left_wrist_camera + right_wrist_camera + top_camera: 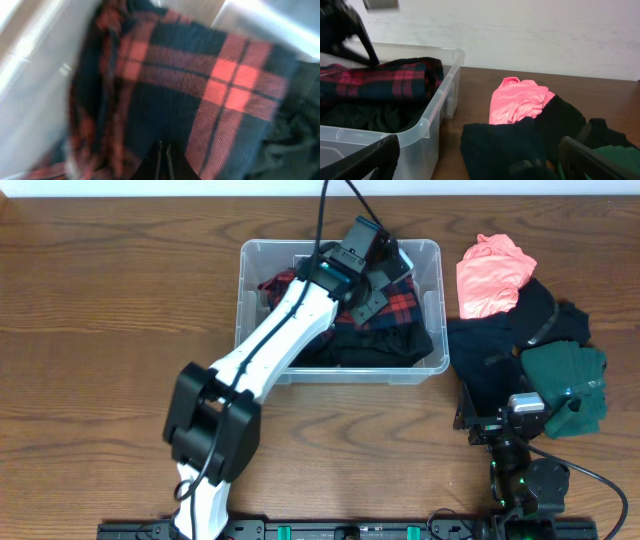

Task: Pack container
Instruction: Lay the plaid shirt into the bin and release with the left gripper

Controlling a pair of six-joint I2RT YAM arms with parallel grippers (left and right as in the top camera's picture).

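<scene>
Clear plastic forms the container (256, 258), which stands on the table (100, 330) at the middle of the far edge, slightly toward the right. It holds a red-and-black plaid garment (395, 308) lying on top of a dark garment (385, 348); together they cover most of the base, so packing appears partly complete. The left gripper (372, 288) is inside the container, directly over the plaid garment. The left wrist view is blurred and shows only cloth close to the lens, but this gripper is closed; it cannot be determined whether it grasps the garment. Four items remain outside, grouped near the right edge: a pink garment (490, 272) toward the far right corner, a navy and a black garment (500, 345) beside it, and a green garment (570, 380) partly overlapping the black one. The right gripper (477, 145) sits toward the near right corner with its jaws spread wide and nothing between them, facing the loose pile. Judged from this layout, roughly two items are in and four are left to transfer.
</scene>
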